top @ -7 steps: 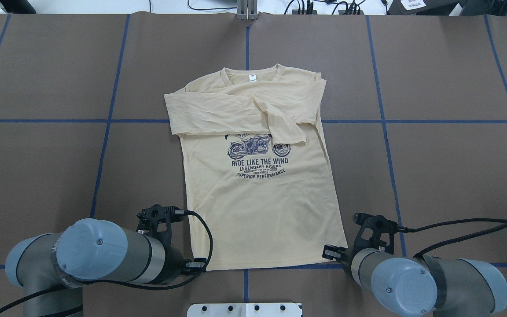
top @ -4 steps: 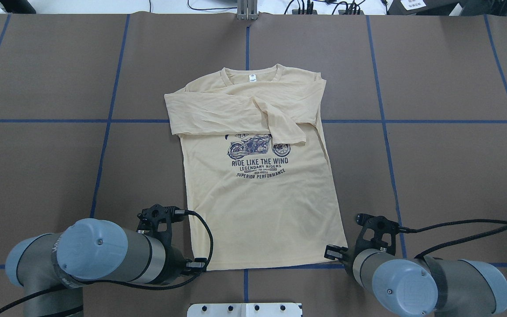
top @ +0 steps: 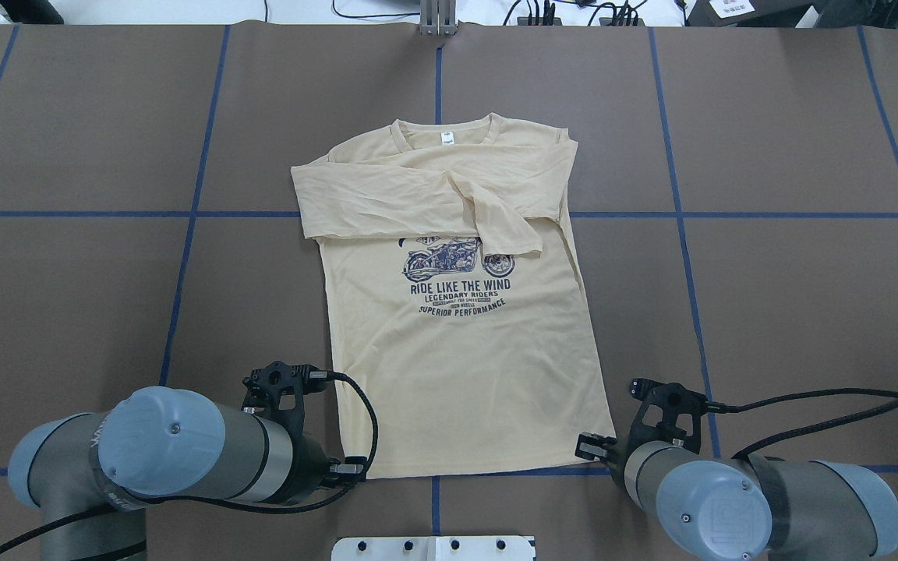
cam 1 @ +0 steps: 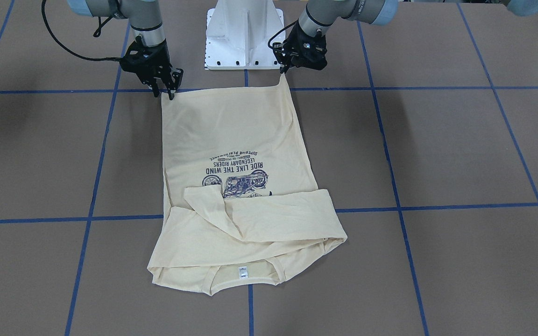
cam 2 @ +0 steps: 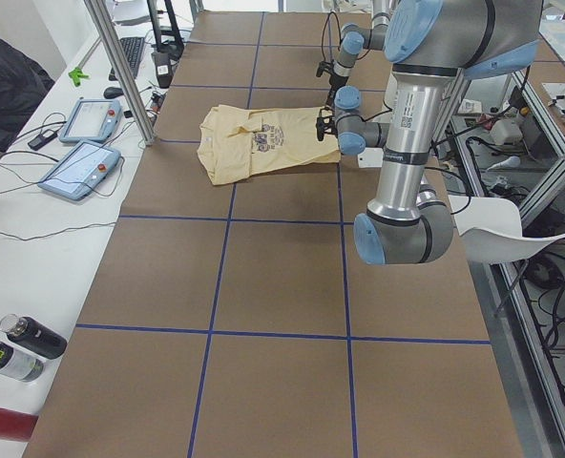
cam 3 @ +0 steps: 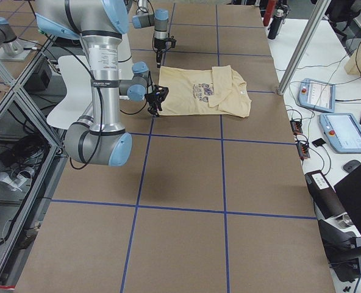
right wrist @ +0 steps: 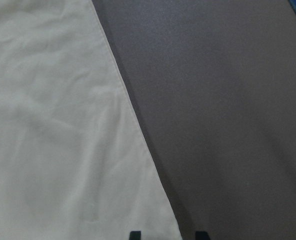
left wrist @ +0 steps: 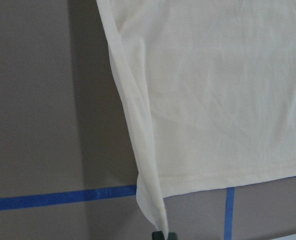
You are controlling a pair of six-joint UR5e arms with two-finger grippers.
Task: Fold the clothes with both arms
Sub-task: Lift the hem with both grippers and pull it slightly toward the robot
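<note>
Along the desk's [cam 1: 437, 140] robot-side edge, hem-grasping step: left gripper [cam 1: 284, 70] pinches pale cream knit T-shirt [cam 1: 231, 126]; right gripper [cam 1: 166, 92] gapes and likely closes next.

Table [top: 67, 312]: covered in brown sheeting and divided into large squares by blue tape lines [top: 184, 214]. White side bench [cam 2: 34, 219]: set along one long side of the table. Two grey control pendants [cam 2: 77, 164] with trailing cables are laid on it, and dark bottles [cam 2: 20, 348] are kept at one end. Aluminium post [cam 2: 118, 67]: mounted at the bench edge. Light: diffuse, with soft shadows thrown on the sheeting.
</note>
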